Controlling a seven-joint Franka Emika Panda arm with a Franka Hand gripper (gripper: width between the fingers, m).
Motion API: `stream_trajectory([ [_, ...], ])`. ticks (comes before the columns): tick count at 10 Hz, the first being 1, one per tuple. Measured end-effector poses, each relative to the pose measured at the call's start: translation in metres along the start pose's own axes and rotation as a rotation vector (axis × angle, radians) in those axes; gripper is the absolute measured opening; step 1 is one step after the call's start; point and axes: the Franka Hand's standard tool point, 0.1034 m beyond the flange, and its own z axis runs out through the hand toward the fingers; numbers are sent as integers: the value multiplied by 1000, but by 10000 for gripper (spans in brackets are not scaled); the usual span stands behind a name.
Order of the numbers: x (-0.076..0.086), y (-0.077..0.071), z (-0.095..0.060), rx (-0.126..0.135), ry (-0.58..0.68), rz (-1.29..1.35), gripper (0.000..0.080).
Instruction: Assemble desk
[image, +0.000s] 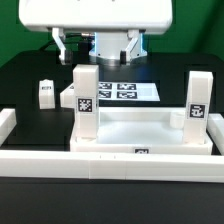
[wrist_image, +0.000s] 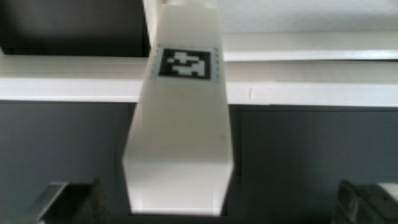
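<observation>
The white desk top (image: 150, 131) lies as a shallow tray in the middle of the table. Two tagged white legs stand upright in its corners, one at the exterior view's left (image: 85, 98) and one at the right (image: 198, 103). A third leg (image: 45, 93) stands apart at the far left. My gripper (image: 98, 45) hangs open above the left upright leg. In the wrist view that leg (wrist_image: 178, 130) runs between my open gripper (wrist_image: 221, 203), with gaps to both fingers (wrist_image: 68, 200). The tray wall (wrist_image: 71, 88) crosses behind it.
The marker board (image: 120, 91) lies flat behind the tray. A long white border rail (image: 90, 162) runs along the front, with a section (image: 8, 125) turning back at the exterior view's left. The table top is black.
</observation>
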Motion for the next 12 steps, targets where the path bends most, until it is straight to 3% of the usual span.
stream_trajectory([
  [1,5,1,-2,2,-1,2,649],
  [6,-2,3,6,10,-44,12,649],
  [11,-8,-4,8,114,-414,46,649],
  [12,-5,-4,9,118,-421,44,649],
])
